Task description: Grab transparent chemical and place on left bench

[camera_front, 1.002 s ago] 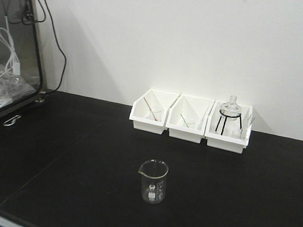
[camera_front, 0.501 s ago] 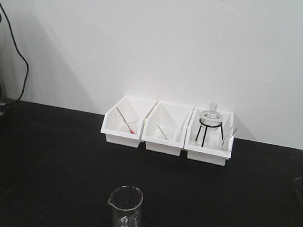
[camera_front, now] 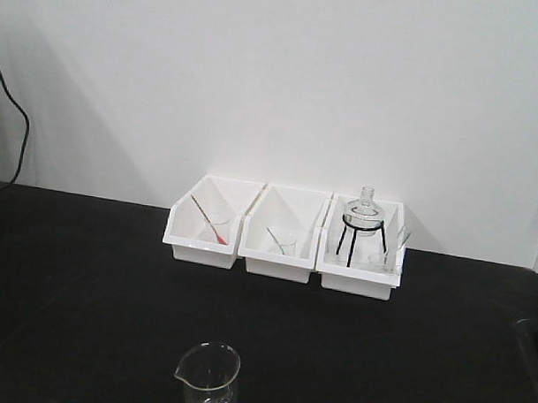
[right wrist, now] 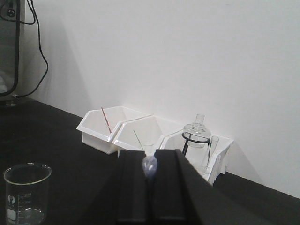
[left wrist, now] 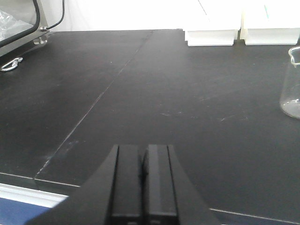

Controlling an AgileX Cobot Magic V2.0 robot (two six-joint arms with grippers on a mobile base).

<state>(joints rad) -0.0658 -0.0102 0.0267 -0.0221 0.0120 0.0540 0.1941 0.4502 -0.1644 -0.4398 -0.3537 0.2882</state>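
R gripper clamped tight, empty, just a small pale spot at fingertips. Table just ahead/below, bare black stretch btwn beaker and bins. L gripper pinched shut, empty. Prob next: open a gripper, go for beaker.

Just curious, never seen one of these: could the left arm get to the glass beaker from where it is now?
Probably yes. Only bare black bench lies between the left gripper and the beaker, ahead to its right. The gripper is shut, so it would have to open first.
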